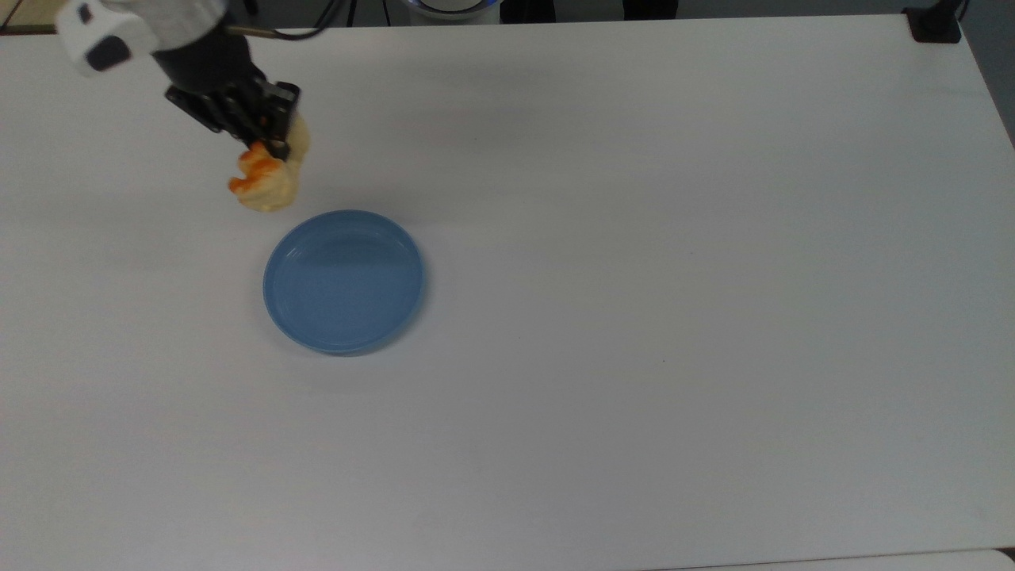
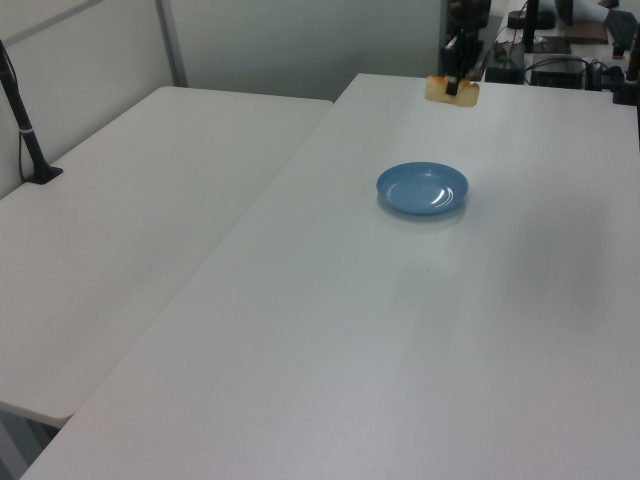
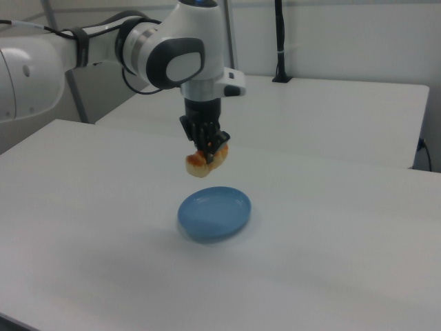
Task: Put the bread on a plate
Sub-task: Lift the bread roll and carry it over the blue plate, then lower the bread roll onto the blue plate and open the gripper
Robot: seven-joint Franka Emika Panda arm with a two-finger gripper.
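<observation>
Plate (image 3: 214, 212) flat on white counter (image 3: 331, 262), nothing on it. Behind and above plate in right view, bread (image 3: 205, 161) in air, clear of counter, tilted, orange bumps visible. Hand (image 3: 209, 147) closed on bread from above. In top view, bread (image 1: 266, 181) just off plate rim, upper left.

Pale cream on the bread (image 1: 270, 178), with orange-brown glaze across its bumps, bright against everything around it. The gripper (image 1: 273, 151) is black, matte and dark, and the arm (image 3: 165, 52) above it is white with a grey cap at the joint and black cables running along it. The plate (image 1: 343, 281) is plain light blue, a touch deeper blue at the rim, no markings at all. The table (image 1: 634, 238) is flat white, unpatterned, with soft grey shadow patches on it.
</observation>
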